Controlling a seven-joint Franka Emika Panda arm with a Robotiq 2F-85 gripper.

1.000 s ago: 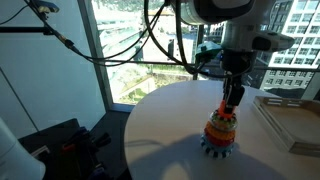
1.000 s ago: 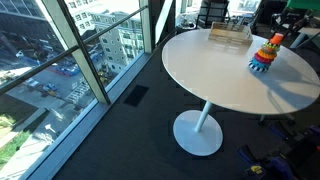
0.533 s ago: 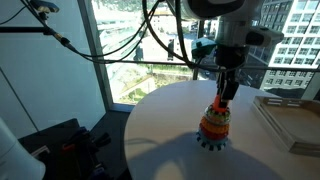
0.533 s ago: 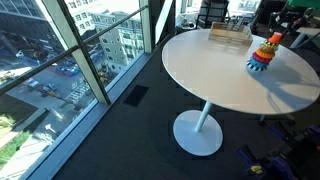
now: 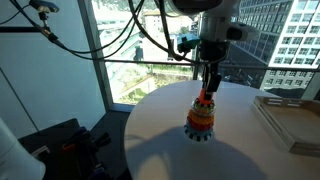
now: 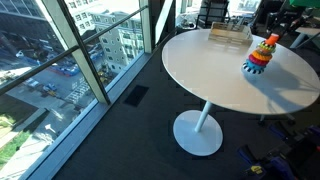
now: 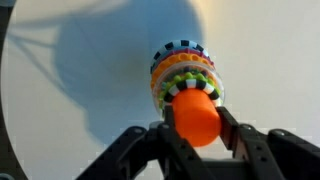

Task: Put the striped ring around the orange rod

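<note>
The stack of rings point(image 5: 201, 122) is hanging just above the table point(image 5: 150, 148), sitting around the rod point(image 5: 206, 98), whose top is sticking out above it. The gripper point(image 5: 208, 90) is hanging at twelve o'clock over the stack. In the wrist view its fingers point(image 7: 238, 135) are pressing the rod's top at three and nine o'clock. A tray point(image 5: 290, 120) is lying on the table at three o'clock from the stack, well apart. The window point(image 5: 120, 60) is standing behind the table at eleven o'clock.

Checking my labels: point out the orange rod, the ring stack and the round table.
orange rod point(image 7: 197, 118), wrist view, on its rounded top.
ring stack point(image 5: 200, 121), in an exterior view, on the middle rings.
round table point(image 6: 208, 72), in an exterior view, on its bare top.
</note>
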